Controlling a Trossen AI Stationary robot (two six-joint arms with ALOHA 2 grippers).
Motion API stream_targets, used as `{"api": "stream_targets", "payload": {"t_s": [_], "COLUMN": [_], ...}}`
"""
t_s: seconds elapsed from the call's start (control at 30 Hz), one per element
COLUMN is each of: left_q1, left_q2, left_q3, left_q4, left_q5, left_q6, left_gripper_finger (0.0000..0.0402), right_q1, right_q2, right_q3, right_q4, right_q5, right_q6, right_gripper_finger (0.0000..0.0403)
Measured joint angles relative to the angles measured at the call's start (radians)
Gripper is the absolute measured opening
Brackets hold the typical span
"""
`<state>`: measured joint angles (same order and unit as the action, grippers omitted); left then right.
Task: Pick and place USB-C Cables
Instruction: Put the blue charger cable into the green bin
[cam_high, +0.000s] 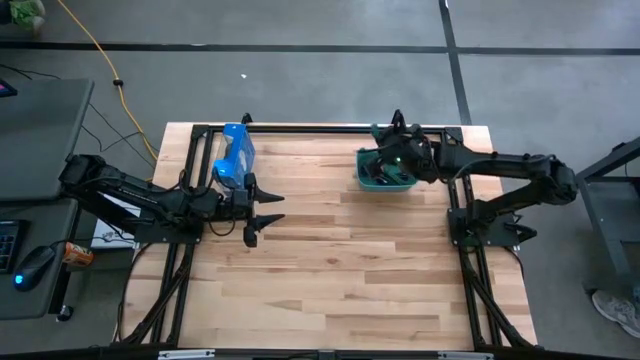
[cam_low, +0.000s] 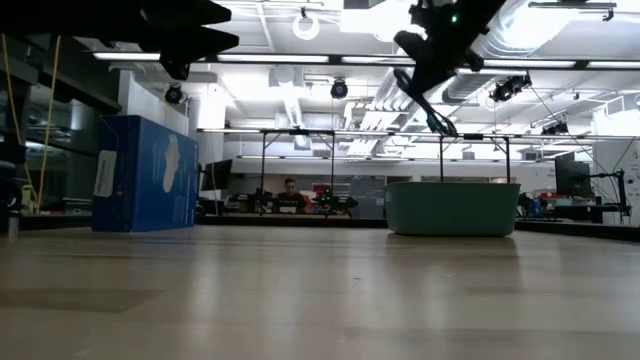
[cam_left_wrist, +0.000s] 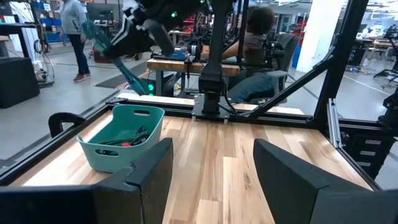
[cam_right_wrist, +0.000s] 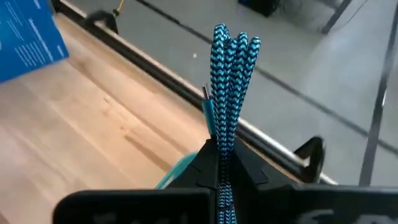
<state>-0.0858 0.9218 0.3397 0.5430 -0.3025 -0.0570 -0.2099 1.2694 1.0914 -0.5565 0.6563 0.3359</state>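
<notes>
— Where's the teal cable (cam_right_wrist: 229, 81)?
— Clamped in the right gripper (cam_right_wrist: 222, 163), fingers closed on the folded bundle, which hangs above the teal bin (cam_left_wrist: 122, 138). Other cables (cam_left_wrist: 124, 138) lie inside already.
— What might go wrong?
— In my judgement, the loops could catch the bin's rim on release and spill onto the worktop (cam_high: 330, 260).
— The left gripper (cam_high: 262, 211)?
— Fingers spread, empty, waiting near the blue box (cam_high: 236, 154).

Bright overhead lighting — soft shadows, slight blur
</notes>
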Motion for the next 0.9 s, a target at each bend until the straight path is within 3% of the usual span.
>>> {"api": "stream_targets", "payload": {"t_s": [0.5,0.63,0.9], "left_q1": [0.000,0.000,0.000], "left_q2": [0.000,0.000,0.000], "left_q3": [0.000,0.000,0.000], "left_q4": [0.003,0.003,0.009], "left_q5": [0.000,0.000,0.000], "left_q6": [0.007,0.008,0.008], "left_gripper_finger": [0.0203,0.0203,0.0203], "right_q1": [-0.123,-0.139,-0.148], "right_q2": [0.323,0.361,0.367], "right_q3": [0.001,0.001,0.001], "right_q4": [-0.221,-0.268,-0.290], "right_q5": [-0.116,-0.144,-0.317], "right_q6": [-0.001,-0.005,-0.011], "right_gripper_finger": [0.0001,0.0001,0.0007]}}
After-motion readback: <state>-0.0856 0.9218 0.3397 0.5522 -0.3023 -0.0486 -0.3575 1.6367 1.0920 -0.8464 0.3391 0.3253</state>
